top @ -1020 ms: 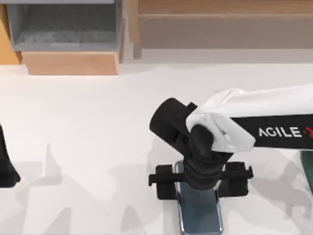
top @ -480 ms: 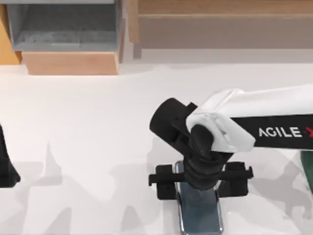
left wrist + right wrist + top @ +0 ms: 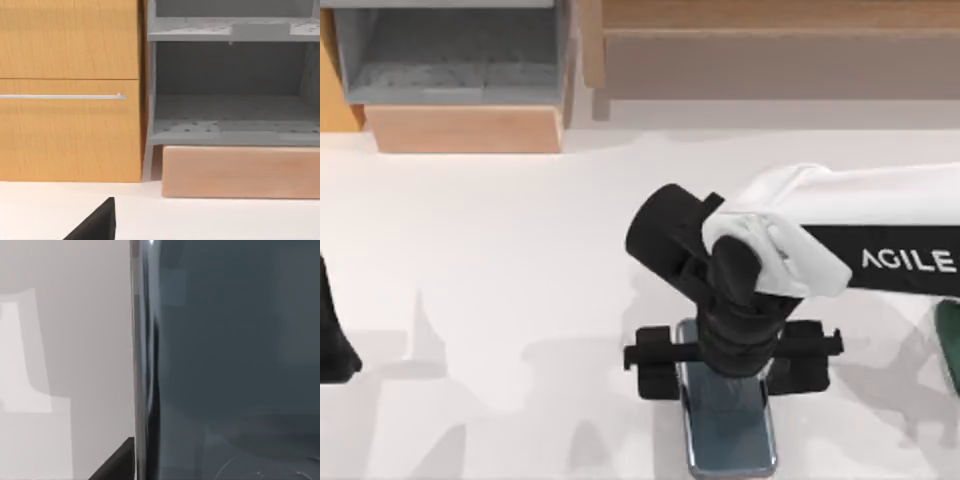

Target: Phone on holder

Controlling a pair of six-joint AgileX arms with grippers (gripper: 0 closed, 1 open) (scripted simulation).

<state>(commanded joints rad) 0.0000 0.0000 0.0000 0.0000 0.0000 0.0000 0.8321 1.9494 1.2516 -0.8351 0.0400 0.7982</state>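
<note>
Phone (image 3: 728,425) just starting to lift off table (image 3: 520,260), right pincer (image 3: 732,362) straddling its far end, fingers closed on its sides; left arm parked at table's left edge.

The white table (image 3: 500,260) takes up most of the top view. At its far edge, on the left, stands a grey open shelf unit (image 3: 450,55), and a pale wooden block (image 3: 465,128) lies in front of it. Beside the shelf unit there is an orange wooden cabinet (image 3: 70,90) with a thin metal handle (image 3: 62,96). A long wooden board (image 3: 780,45) runs along the far edge on the right.
</note>
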